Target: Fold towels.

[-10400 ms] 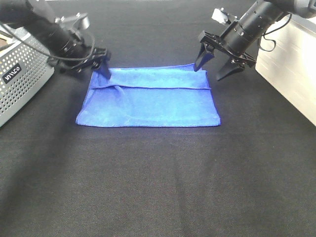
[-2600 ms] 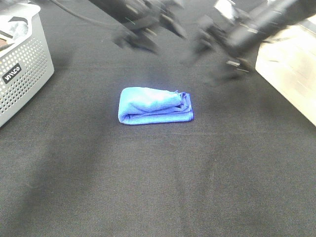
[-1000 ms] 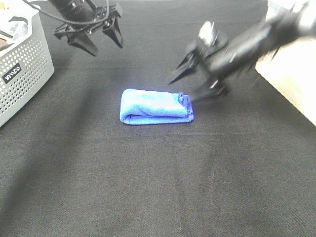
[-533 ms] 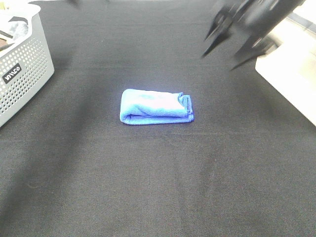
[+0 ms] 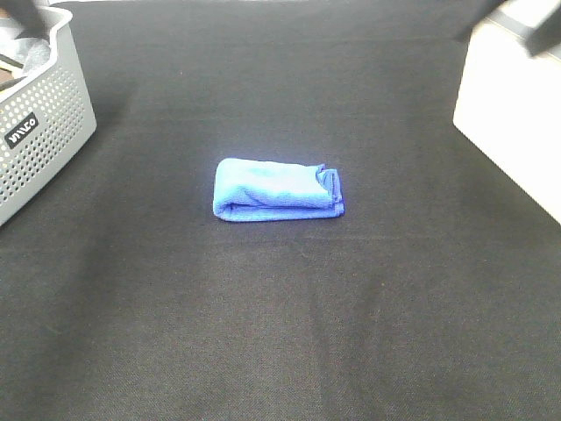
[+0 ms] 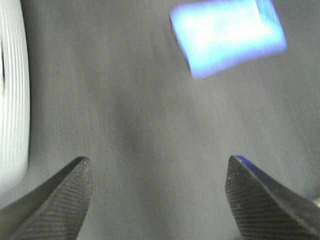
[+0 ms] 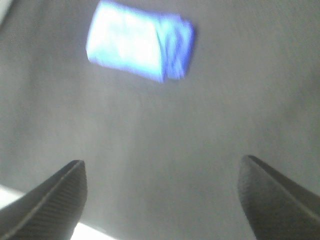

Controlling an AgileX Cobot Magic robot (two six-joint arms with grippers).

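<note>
I am looking down on a table (image 5: 280,333) covered in black cloth (image 5: 175,105) that is filling nearly the whole scene. Even light is falling on it, showing the fine weave and casting only soft shadows. At the left edge, toward the far corner, a grey perforated basket (image 5: 39,132) is standing, with pale cloth and some tan and brown things lying inside. Along the right edge, a pale, flat-topped piece of furniture (image 5: 513,114) is sitting against the cloth, glaring brightly. No wall or window is showing.
</note>
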